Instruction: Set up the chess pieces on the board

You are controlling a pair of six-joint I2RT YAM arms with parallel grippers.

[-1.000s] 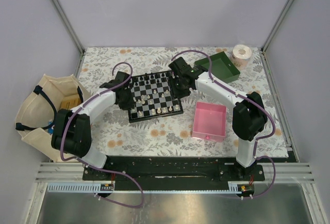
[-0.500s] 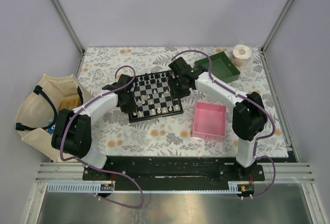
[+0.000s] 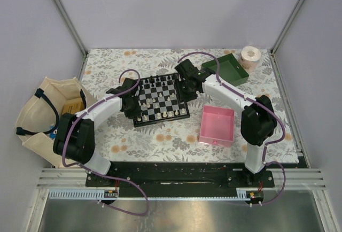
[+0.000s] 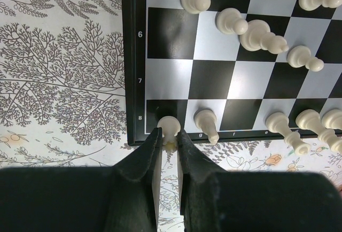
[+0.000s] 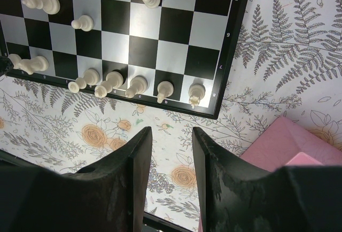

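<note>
Left wrist view finds the left gripper (image 4: pixel 170 142), having edged in from the board's (image 4: pixel 135 55) 9 o'clock side, pinched on a cream-white piece (image 4: pixel 169 125) over the corner square at 6 o'clock, probably ready for release; the right gripper (image 5: pixel 172 152) gapes empty.

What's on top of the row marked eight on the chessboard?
The left wrist view shows five cream-white pieces there. The corner piece is pinched in the left pincer, whose fingers partly cover its base. The row's other end is cropped.
</note>
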